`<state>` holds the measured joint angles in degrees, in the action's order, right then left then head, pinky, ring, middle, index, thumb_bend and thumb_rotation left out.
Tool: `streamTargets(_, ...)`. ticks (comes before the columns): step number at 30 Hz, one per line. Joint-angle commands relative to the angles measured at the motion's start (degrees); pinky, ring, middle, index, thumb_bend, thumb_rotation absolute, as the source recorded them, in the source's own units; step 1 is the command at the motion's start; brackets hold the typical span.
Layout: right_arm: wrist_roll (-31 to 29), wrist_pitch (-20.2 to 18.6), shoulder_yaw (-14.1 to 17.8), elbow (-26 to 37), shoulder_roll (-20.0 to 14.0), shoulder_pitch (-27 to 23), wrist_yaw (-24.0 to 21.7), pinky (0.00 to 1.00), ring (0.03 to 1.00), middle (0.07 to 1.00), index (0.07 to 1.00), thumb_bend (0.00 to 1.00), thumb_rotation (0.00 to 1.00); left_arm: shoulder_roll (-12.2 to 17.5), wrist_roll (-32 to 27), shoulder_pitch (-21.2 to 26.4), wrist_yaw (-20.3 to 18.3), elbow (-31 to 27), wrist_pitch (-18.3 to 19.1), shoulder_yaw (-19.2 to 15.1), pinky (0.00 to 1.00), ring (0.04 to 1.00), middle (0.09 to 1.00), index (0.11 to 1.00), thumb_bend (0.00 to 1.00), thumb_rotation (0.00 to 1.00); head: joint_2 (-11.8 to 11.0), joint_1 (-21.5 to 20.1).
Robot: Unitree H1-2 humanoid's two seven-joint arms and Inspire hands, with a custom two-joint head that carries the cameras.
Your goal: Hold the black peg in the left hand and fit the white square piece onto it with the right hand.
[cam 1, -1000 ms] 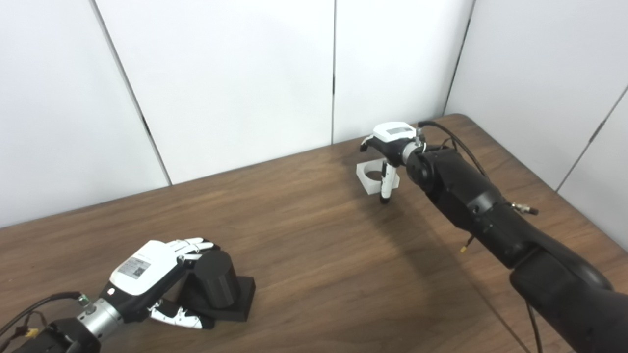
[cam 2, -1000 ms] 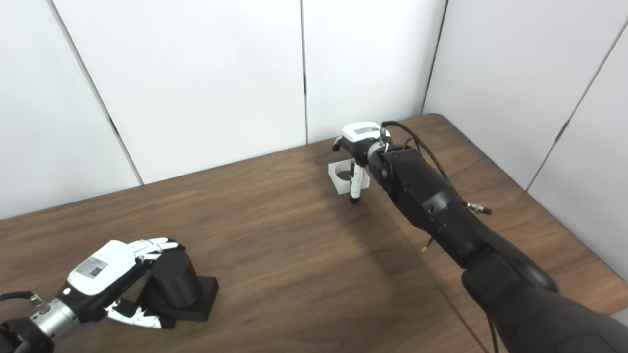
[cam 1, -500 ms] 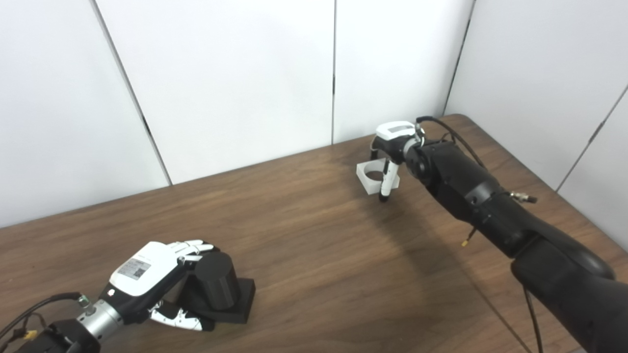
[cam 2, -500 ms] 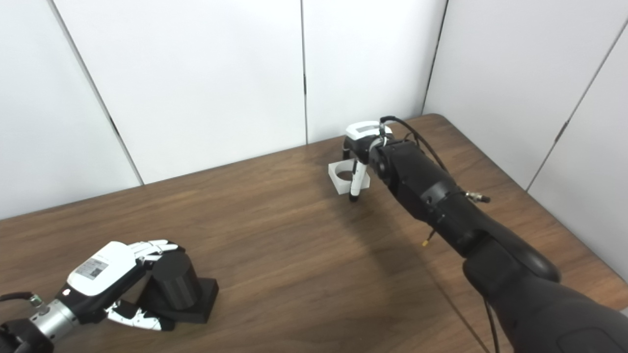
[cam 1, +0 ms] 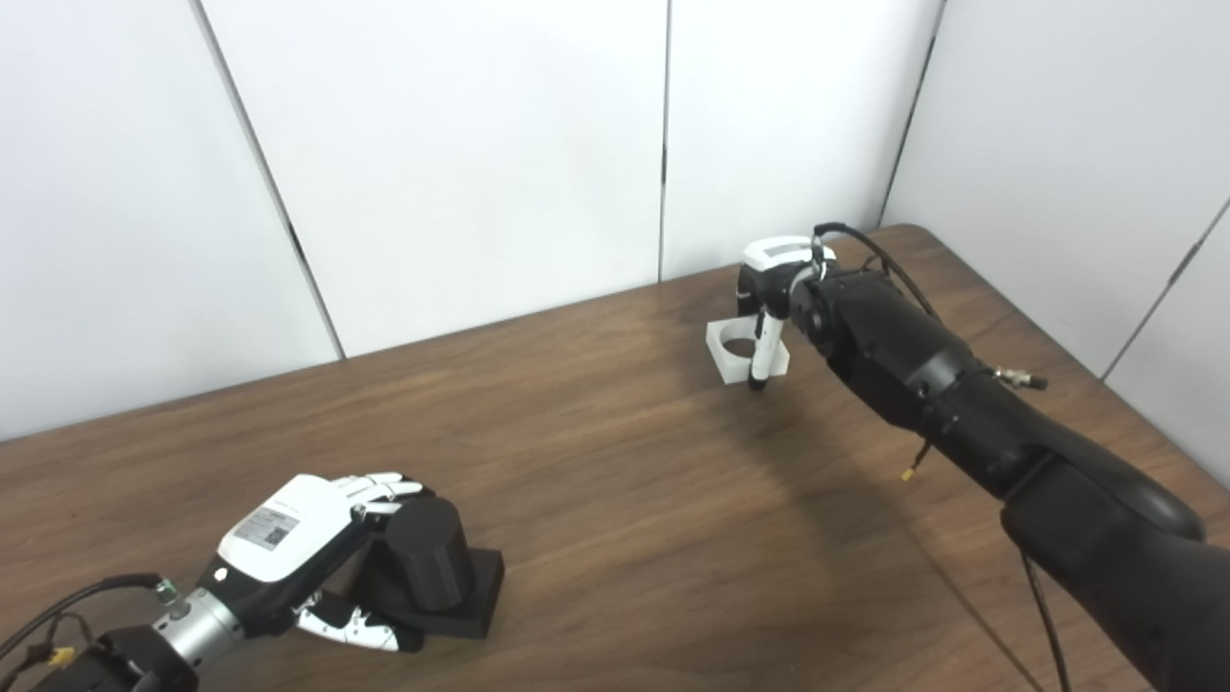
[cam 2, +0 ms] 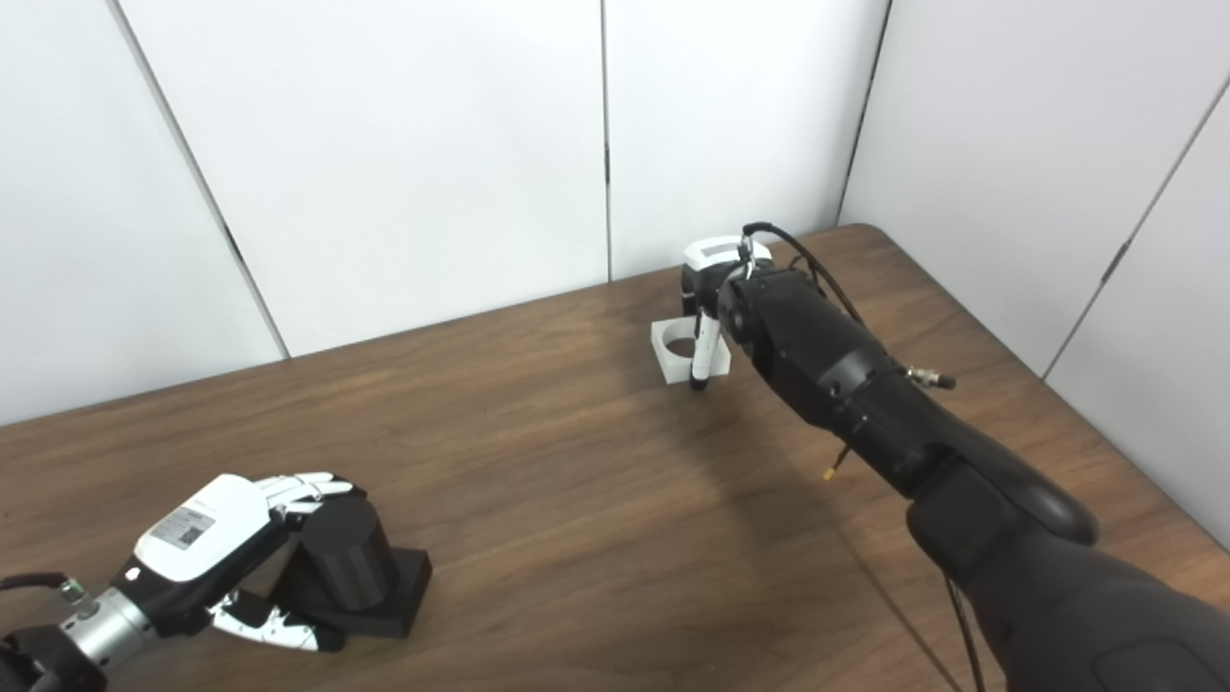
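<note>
Right hand (cam 1: pixel 769 288) lower, now over white square piece (cam 1: pixel 732 348).

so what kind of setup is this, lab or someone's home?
Probably a lab test cell: bare wood table, plain white panel walls, and only a black peg and white square piece as props.
</note>
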<state>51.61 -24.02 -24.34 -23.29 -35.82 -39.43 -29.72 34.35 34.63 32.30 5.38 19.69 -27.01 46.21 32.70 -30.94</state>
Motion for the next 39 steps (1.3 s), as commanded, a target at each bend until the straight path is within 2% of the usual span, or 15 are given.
streamTargets(1,-0.97,1.23,0.98,1.43,-1.83,-0.24,0.57,0.82,0.824,0.757,0.482,0.52,0.14,2.19,3.15,-2.13,-4.68,0.84,0.11,1.79,0.78,0.864,0.842,0.488,0.52,0.05,0.08,-0.07)
streamTargets(9,-4.63,6.48,4.09,3.46,-2.29,1.74,6.41,0.94,0.877,0.788,0.479,0.52,0.13,2.15,2.86,-2.84,-6.79,-0.87,0.13,0.13,0.78,0.865,0.845,0.488,0.52,0.05,0.91,0.86)
streamTargets(13,-4.87,8.22,4.21,5.23,-2.81,1.81,7.23,0.96,0.894,0.798,0.479,0.52,0.13,1.81,2.80,-3.28,-6.89,-1.22,0.12,-0.66,0.77,0.859,0.838,0.488,0.52,0.05,1.27,1.73)
streamTargets(17,-5.91,9.72,5.49,9.84,-3.07,2.33,7.82,0.97,0.902,0.795,0.478,0.52,0.13,1.44,2.42,-3.45,-9.07,-1.62,0.11,-1.86,0.79,0.872,0.846,0.488,0.52,0.05,1.93,3.47)
streamTargets(21,-5.95,11.51,5.96,13.95,-3.61,2.54,7.61,0.95,0.905,0.798,0.479,0.52,0.14,0.66,2.87,-3.42,-9.79,-1.22,0.11,-2.59,0.79,0.874,0.854,0.488,0.52,0.05,2.66,5.78)
streamTargets(28,-5.29,10.95,6.30,22.06,-3.05,3.22,4.15,0.93,0.917,0.789,0.480,0.52,0.14,-1.36,7.36,-3.99,-10.22,-0.16,0.71,-4.58,0.80,0.883,0.868,0.489,0.52,0.06,3.86,8.96)
streamTargets(32,-5.02,12.75,5.97,25.55,-3.07,3.62,3.37,0.91,0.903,0.788,0.480,0.52,0.14,-2.44,8.50,-3.98,-9.46,0.63,0.30,-5.20,0.79,0.875,0.866,0.489,0.52,0.06,4.57,11.30)
streamTargets(39,-6.48,14.74,6.79,31.14,-3.00,4.29,0.49,0.93,0.902,0.794,0.480,0.52,0.14,-4.07,8.12,-4.05,-12.58,0.02,2.01,-6.50,0.84,0.912,0.889,0.490,0.52,0.06,6.36,16.86)
